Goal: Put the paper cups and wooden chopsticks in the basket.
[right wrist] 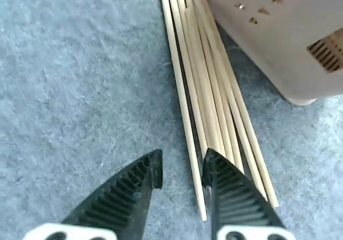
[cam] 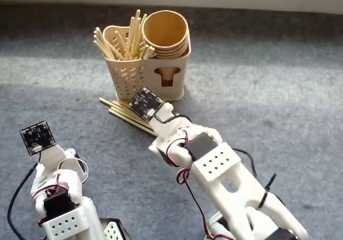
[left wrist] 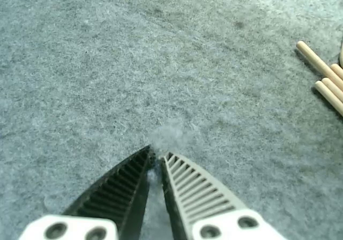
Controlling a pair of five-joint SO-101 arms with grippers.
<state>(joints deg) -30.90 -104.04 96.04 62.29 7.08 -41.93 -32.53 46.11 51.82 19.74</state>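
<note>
Most of the job looks done. In the high view the basket (cam: 161,82) stands in the upper middle of the frame. The paper cups (cam: 166,31) are nested in a stack in its right compartment, and a sheaf of standing chopsticks (cam: 120,42) leans out of its left one. What is left is a small bundle of loose chopsticks (cam: 120,111), which lies flat on the grey carpet (cam: 278,90) against the foot of the basket, just left of centre. No cup is seen outside the basket. The right gripper (right wrist: 183,167) is low over the near end of that bundle with its jaws spread. The outermost stick runs between them, while the others pass beneath one finger, so nothing is pinched yet. The basket's wall (right wrist: 278,36) is just beside the sticks in that arm's own view. The left gripper (left wrist: 159,157), at the lower left of the high view, has its jaws pressed together on nothing, over bare carpet. The loose chopsticks' tips (left wrist: 327,79) lie well apart from it. By my reckoning the cups are finished, and only this last bundle needs lifting into the basket.
</note>
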